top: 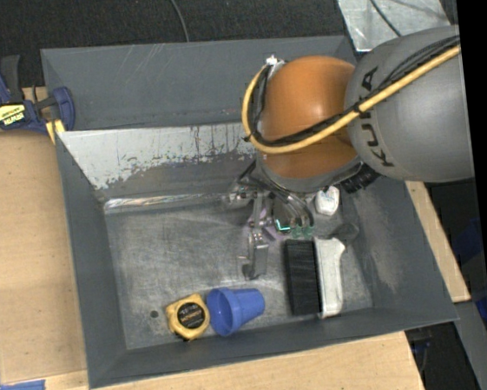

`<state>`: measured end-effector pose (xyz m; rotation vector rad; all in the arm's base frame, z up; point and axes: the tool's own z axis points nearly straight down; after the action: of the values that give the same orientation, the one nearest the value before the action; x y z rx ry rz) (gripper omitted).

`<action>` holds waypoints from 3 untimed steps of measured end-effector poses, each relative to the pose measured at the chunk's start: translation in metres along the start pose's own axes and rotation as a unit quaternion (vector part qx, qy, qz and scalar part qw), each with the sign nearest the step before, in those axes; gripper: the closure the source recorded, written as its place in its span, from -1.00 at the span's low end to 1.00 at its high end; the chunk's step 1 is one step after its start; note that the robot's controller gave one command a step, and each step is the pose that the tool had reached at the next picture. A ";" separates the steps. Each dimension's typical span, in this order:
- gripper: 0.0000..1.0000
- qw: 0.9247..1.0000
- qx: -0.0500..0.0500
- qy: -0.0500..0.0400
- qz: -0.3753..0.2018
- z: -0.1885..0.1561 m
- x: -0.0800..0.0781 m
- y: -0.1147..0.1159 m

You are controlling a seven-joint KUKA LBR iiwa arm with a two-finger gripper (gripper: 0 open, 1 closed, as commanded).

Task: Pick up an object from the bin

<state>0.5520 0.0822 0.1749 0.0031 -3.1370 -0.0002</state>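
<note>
Low in the grey bin point(91, 277), a yellow tape measure point(187, 317) touches a blue cup point(235, 310) lying on its side. Just above it the gripper point(253, 257) hangs over bare floor; open or closed, I cannot tell. A white-handled black brush point(312, 276) lies just beside it, to the right.

The bin point(162, 243) is looking like matt, scratched metal; the cup point(235, 309) is showing smooth plastic; the cover point(304, 113) is gleaming glossy.
</note>
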 end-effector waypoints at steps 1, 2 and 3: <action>-1.00 1.000 0.000 -0.004 0.001 -0.004 -0.002 0.000; -1.00 1.000 0.000 -0.004 0.001 -0.004 -0.002 0.000; -1.00 1.000 0.000 -0.005 0.001 0.019 -0.004 0.004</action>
<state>0.5563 0.0866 0.1562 0.0002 -3.1473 -0.0013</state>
